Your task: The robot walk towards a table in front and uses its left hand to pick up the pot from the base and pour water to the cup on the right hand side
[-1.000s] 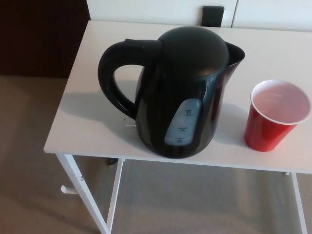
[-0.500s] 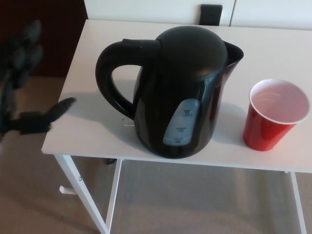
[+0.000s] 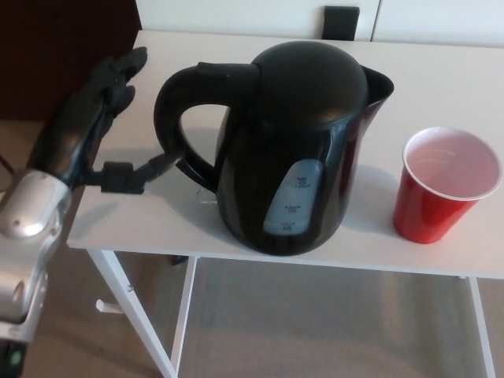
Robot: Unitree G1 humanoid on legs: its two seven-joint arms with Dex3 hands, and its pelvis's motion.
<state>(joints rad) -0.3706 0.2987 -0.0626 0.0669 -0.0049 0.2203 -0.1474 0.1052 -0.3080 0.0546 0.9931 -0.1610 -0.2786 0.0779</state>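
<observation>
White table point(image 3: 441, 79) holds the pot point(image 3: 295, 150), red cup point(image 3: 442, 185) to its right, my open-fingered left hand point(image 3: 94, 126) beside its handle point(image 3: 177, 118).

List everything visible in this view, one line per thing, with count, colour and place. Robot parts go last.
kettle: one, black, middle of the table, handle toward the robot's left, spout toward the cup
water gauge: one, pale grey-blue window, low on the kettle's front
cup: one, red with white inside, on the table to the right of the kettle
table: one, white top and white legs, fills most of the view
dark object: one, black, at the table's far edge
floor: beige, under the table
left hand: one, black, fingers apart, beside the kettle's handle, holding nothing
left forearm: one, silver, lower left corner
</observation>
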